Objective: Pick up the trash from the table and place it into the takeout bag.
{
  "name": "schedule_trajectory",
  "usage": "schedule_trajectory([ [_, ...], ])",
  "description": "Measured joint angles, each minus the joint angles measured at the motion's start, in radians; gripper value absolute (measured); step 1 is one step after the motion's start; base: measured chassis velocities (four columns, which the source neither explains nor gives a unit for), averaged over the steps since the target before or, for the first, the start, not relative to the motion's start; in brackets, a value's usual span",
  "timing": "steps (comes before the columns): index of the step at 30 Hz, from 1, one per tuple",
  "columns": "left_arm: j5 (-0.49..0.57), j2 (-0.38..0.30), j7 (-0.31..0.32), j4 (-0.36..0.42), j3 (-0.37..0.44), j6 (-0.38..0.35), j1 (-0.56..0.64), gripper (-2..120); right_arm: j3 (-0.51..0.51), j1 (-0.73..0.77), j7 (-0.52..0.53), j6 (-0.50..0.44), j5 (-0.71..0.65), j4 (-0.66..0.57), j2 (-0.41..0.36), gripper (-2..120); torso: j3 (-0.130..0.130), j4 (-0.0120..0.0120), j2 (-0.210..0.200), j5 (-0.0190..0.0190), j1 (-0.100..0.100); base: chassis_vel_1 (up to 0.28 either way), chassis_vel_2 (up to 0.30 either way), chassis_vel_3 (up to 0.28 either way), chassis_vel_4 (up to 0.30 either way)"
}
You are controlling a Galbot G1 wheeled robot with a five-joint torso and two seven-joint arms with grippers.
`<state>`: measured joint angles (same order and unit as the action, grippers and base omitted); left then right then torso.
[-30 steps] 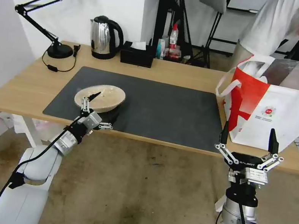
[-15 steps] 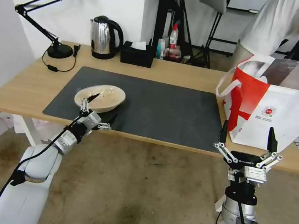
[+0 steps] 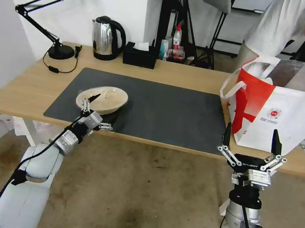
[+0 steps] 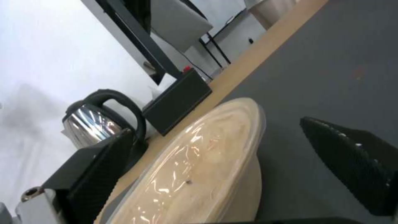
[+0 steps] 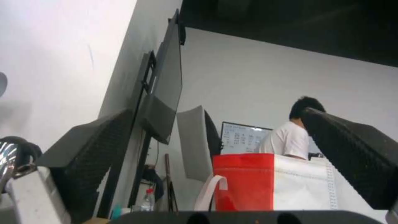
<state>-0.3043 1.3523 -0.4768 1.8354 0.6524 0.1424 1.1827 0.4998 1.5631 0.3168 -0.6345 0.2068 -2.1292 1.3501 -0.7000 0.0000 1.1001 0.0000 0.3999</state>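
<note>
The beige bowl (image 3: 102,99) is seen near-left on the counter (image 3: 27,88), straddled by the left gripper (image 3: 102,111), jaws wide. The right gripper (image 3: 251,139) is held wide-jawed before the bag (image 3: 278,116).

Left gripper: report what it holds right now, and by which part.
Nothing is held. The left gripper is open, its fingers straddling the near rim of the shallow beige bowl on the dark grey mat, not closed on it.

You have the bowl (image 3: 102,99) on the mat (image 3: 168,111) at near left; the takeout bag (image 3: 278,112) stands on the tabletop (image 3: 27,88) at right.
</note>
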Motion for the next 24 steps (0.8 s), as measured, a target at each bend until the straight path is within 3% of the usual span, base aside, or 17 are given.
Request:
schedule_trajectory([
  [24, -0.002, -0.017, 0.007, -0.062, 0.001, -0.005, -0.034, 100, -0.005, 0.000, -0.003, 0.001, 0.006, 0.001, 0.015, 100, 0.000, 0.0000, 0.000, 0.0001, 0.000, 0.000, 0.000, 0.000, 0.000],
])
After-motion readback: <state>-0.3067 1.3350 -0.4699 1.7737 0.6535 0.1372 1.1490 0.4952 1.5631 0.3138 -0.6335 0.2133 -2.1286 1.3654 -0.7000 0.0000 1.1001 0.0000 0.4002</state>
